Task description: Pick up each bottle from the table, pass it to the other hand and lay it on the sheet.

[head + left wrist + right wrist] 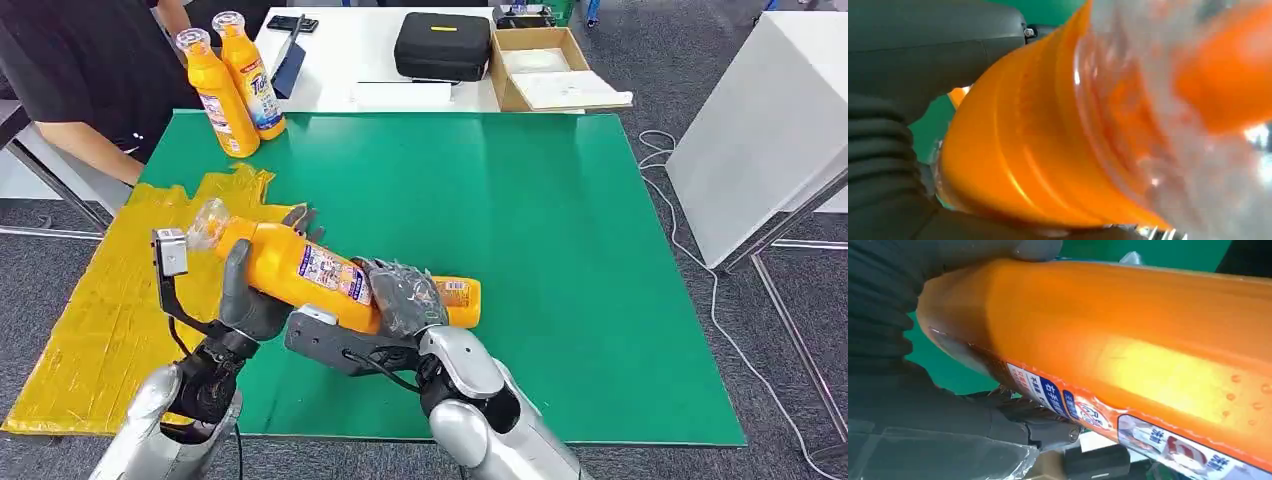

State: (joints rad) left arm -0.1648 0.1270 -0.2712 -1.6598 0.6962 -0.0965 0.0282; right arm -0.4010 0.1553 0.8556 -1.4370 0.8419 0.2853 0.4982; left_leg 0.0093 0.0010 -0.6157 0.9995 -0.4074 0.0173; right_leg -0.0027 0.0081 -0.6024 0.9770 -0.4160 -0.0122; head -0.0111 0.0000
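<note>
Both hands are gripping the orange plastic bottle (330,277): right hand (405,297) wrapping the base end, left hand (255,290) clasping the neck end, above the green mat (520,230). Early release risks a drop. Crumpled yellow sheet (90,330) is lying leftward, unobstructed; two standing orange bottles (232,85) are waiting side by side.

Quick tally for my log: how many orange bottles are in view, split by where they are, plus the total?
Held between both hands: 1, the bottle, gripped by the left hand and the right hand.
Standing at the far left corner of the green mat: 2, one bottle and another.
On the yellow sheet: 0.
Lying on the green mat: 1.
Total: 4 bottles.
</note>
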